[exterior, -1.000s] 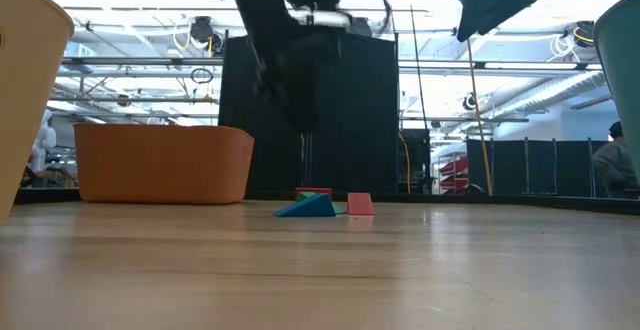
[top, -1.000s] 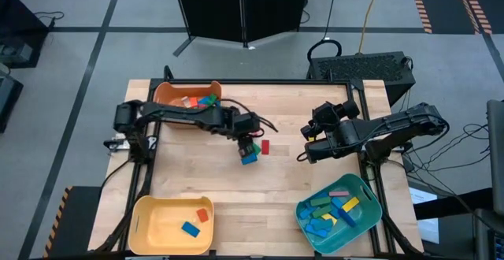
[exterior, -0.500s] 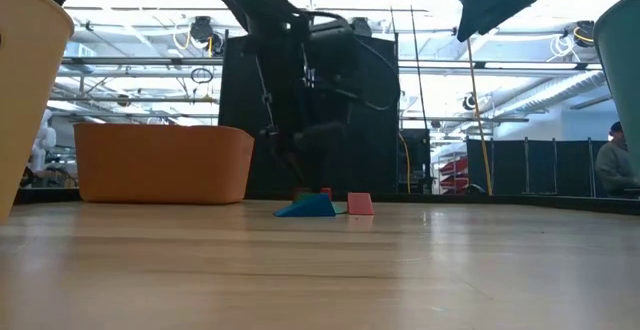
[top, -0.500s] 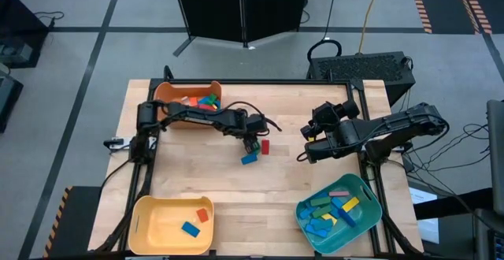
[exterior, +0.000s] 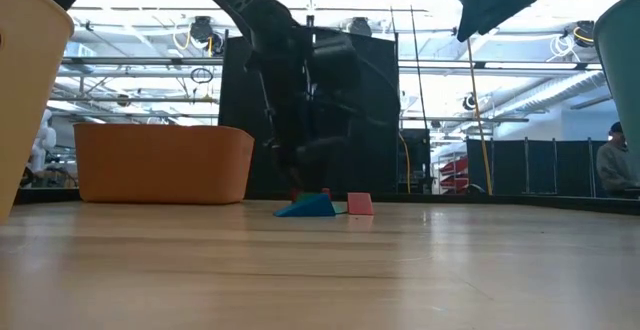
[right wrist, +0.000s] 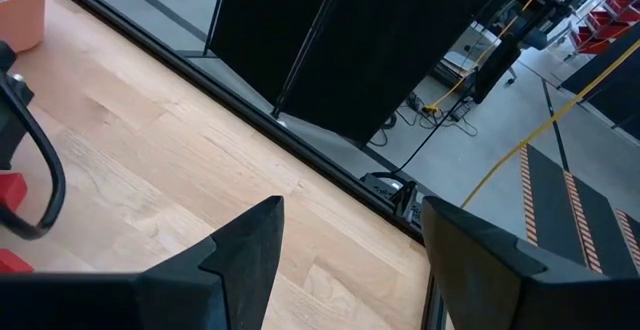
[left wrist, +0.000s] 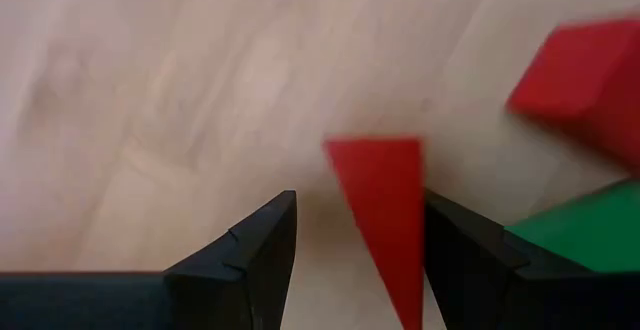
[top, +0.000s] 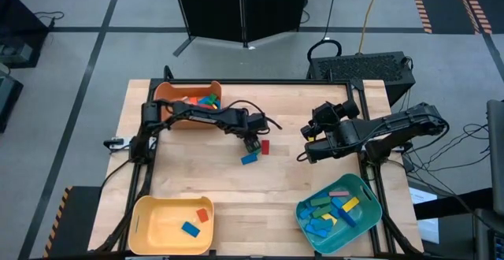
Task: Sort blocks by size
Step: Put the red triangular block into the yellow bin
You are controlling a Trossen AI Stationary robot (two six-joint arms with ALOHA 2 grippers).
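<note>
Left gripper [left wrist: 355, 235] jaws astride red wedge [left wrist: 385, 210]; overhead hides it.

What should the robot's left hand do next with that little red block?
Probably close. The left hand is low over the table, its fingers open on either side of the red wedge-shaped block, which still lies on the wood. Closing would grip it for lifting. The right hand waits off to the side.

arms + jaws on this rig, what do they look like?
Both arms are dark, jointed links. The left arm carries a loose black cable looping near its wrist and white lettering on one link in the low view. The left gripper and right gripper each have two matte black, wedge-shaped jaws.
</note>
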